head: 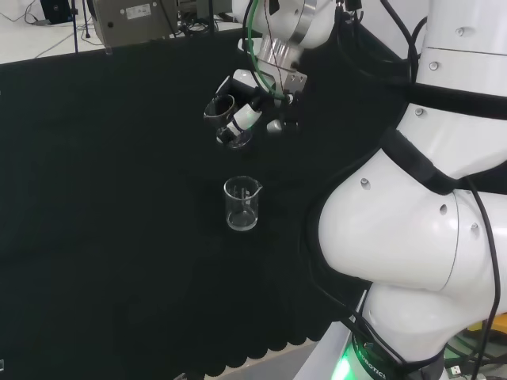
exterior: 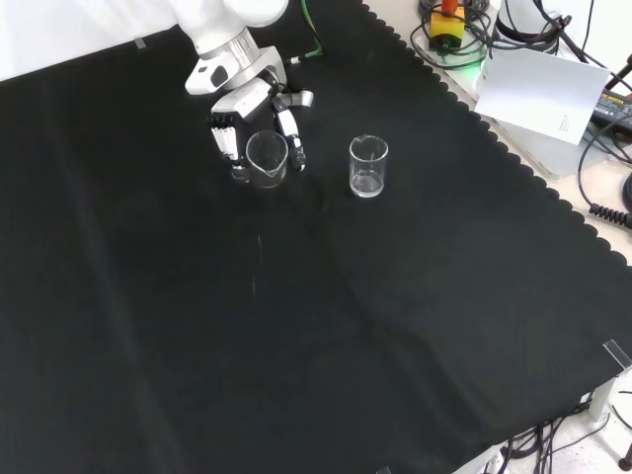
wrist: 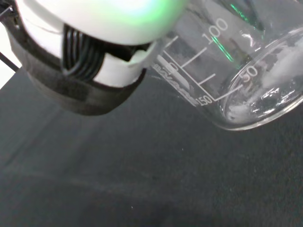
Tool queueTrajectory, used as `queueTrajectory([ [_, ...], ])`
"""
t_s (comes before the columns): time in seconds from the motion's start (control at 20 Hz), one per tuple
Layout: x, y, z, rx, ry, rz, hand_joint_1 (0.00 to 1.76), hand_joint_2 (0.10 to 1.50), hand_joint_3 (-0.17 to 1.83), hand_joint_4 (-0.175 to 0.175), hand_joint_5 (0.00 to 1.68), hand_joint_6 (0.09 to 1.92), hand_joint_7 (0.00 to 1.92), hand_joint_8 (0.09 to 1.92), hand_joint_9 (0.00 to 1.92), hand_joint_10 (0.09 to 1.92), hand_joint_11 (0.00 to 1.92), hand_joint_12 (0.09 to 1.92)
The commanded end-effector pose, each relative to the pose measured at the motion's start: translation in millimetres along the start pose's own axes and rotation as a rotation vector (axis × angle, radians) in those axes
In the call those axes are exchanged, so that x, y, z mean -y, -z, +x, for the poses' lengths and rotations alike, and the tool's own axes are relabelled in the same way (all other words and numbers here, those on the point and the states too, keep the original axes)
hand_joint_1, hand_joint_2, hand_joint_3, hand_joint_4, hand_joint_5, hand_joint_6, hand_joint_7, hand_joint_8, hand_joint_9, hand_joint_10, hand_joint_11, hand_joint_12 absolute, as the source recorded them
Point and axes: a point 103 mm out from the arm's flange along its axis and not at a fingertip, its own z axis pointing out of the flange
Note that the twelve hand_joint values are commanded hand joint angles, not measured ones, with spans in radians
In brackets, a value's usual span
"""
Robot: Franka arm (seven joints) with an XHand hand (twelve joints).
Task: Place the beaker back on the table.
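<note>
The hand (exterior: 247, 114) hangs above the cloth (exterior: 296, 326), fingers curled round a tilted beaker (exterior: 267, 158).

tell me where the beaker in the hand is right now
In the front view the held beaker sits in the hand near the top, left of a second beaker standing on the black cloth.
</note>
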Motion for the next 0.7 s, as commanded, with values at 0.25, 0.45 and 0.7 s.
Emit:
queueTrajectory([
  [0.25,1.2,4.2,-8.2,-0.038,-0.015,-0.039,1.18,0.8,0.36,-0.019,1.34,0.43,1.82,0.09,1.83,0.09,1.52,0.49],
  [0.45,-5.3,-4.4,-20.3,-0.129,-0.038,-0.067,1.18,0.8,0.36,-0.017,1.34,0.44,1.81,0.09,1.82,0.09,1.52,0.49],
  [0.7,-14.0,-18.4,-31.4,-0.173,-0.041,-0.093,1.17,0.8,0.35,-0.011,1.34,0.45,1.79,0.09,1.77,0.09,1.5,0.49],
])
